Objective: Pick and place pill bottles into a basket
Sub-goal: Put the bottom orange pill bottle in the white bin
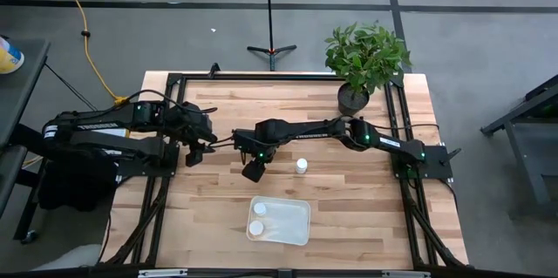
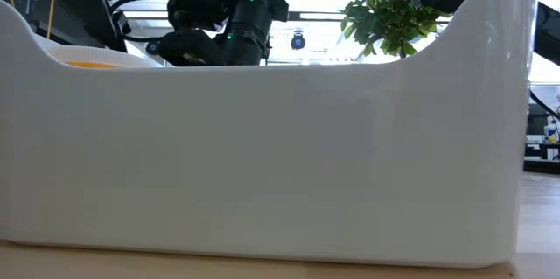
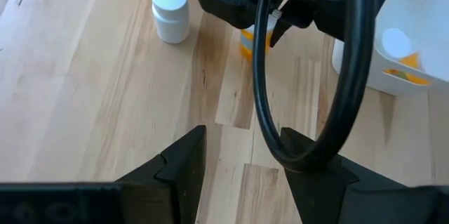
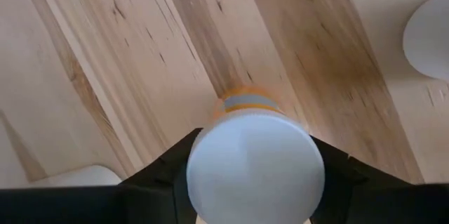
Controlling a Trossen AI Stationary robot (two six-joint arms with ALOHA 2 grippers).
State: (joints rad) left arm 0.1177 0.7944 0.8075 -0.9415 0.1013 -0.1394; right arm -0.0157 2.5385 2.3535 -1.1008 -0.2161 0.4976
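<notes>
My right gripper (image 1: 254,169) is over the middle of the table, shut on an orange-bodied pill bottle with a white cap (image 4: 255,164). That bottle also shows in the left wrist view (image 3: 247,41). A white bottle (image 1: 301,166) stands on its base just to the right of it. The whitish tray (image 1: 292,230) lies nearer the front edge with two bottles (image 1: 258,219) in it. My left gripper (image 1: 193,152) is open and empty, left of my right gripper; in its own wrist view (image 3: 245,161) nothing lies between its fingers. My right gripper pinches the bottle's white cap by its round side (image 4: 200,161) between its two fingers (image 4: 158,175), coming from above and pointing down. The bottle stays upright, its orange body (image 4: 245,101) below the cap. I cannot tell whether its base is off the wood.
A potted plant (image 1: 353,97) stands at the far right of the table. Black frame rails (image 1: 397,112) run along the table's sides. In the low view the tray's near wall (image 2: 262,156) fills the picture and hides the table behind it. Bare wood lies left of the tray.
</notes>
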